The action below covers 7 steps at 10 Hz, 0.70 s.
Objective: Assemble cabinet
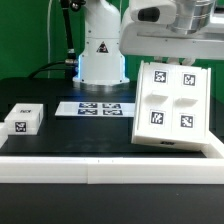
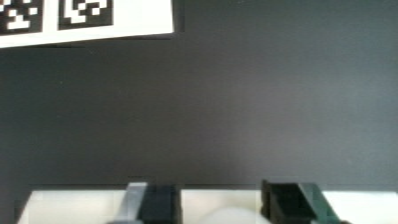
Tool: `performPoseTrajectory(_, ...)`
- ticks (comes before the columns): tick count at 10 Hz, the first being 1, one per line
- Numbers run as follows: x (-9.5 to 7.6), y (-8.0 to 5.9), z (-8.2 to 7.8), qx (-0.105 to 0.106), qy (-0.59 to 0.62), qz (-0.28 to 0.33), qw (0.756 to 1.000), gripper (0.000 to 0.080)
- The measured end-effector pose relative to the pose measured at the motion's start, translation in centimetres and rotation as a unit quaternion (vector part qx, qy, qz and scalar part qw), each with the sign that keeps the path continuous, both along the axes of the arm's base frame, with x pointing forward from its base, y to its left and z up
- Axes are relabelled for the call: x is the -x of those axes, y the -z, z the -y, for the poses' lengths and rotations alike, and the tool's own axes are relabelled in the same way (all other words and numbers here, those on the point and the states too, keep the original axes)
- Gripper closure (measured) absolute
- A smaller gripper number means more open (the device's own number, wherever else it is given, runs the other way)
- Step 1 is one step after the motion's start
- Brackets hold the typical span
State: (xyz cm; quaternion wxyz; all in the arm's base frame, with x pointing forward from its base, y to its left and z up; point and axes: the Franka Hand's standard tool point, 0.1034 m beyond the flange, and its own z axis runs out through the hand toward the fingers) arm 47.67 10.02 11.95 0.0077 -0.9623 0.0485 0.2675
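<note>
The cabinet (image 1: 170, 105) is a large white box with four square tags on its face. It stands tilted at the exterior view's right, its lower edge near the white rail. My gripper (image 1: 172, 58) comes down onto its top edge. In the wrist view the gripper (image 2: 228, 205) has its two black fingers (image 2: 169, 200) on either side of a white part of the cabinet (image 2: 80, 205), closing on it.
One small white tagged block lies at the exterior view's left. The marker board (image 1: 95, 107) lies flat mid-table in front of the robot base (image 1: 100, 50) and also shows in the wrist view (image 2: 71, 20). A long white rail (image 1: 100, 165) edges the black table.
</note>
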Motion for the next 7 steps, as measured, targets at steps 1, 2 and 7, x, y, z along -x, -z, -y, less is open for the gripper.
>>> performPoseTrajectory(1, 0.4, -0.1, 0.3, -0.002, -0.002, -0.015, 1.0, 0.0582)
performPoseTrajectory(2, -0.1, -0.8, 0.4, -0.002, -0.001, -0.026, 1.0, 0.0582)
performPoseTrajectory(7, -1.8, -1.3, 0.6, -0.005, 0.0, -0.026, 1.0, 0.0628)
